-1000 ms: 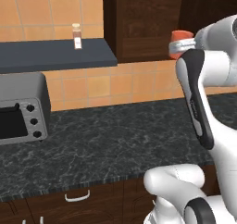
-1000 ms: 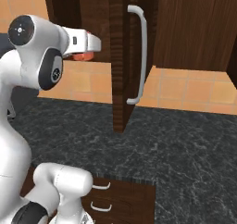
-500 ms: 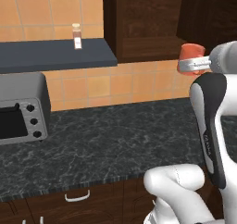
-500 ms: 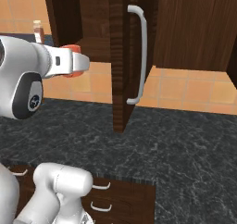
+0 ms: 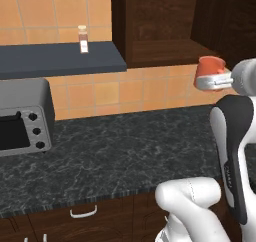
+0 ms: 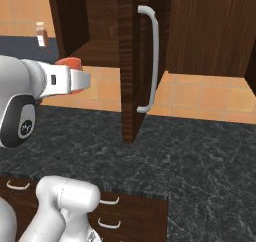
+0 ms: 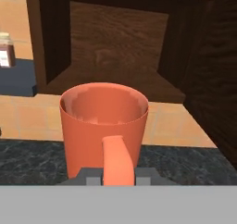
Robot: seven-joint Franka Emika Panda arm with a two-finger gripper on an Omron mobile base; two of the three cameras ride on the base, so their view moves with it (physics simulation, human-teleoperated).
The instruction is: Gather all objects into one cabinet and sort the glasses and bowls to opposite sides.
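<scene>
- The hand (image 5: pixel 216 80) is clamped on a coral mug (image 7: pixel 104 126), holding it upright in the air above the desk (image 5: pixel 115 156), its handle turned toward the hand.
- The mug hangs in front of the open cabinet (image 7: pixel 115 52), about level with its bottom shelf.
- The cabinet door (image 6: pixel 131 61) stands open, with a pale bar handle (image 6: pixel 152 56).
- A spice jar (image 5: pixel 83 39) stands on the dark shelf (image 5: pixel 55 60) to the left; a toaster oven (image 5: pixel 22 117) sits on the desk below.

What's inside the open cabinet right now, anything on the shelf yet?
The cabinet shelf looks bare: just wood floor and back panel in the hand view. The orange mug, held in the hand, covers the shelf's front edge, and the door hides the right side.
</scene>
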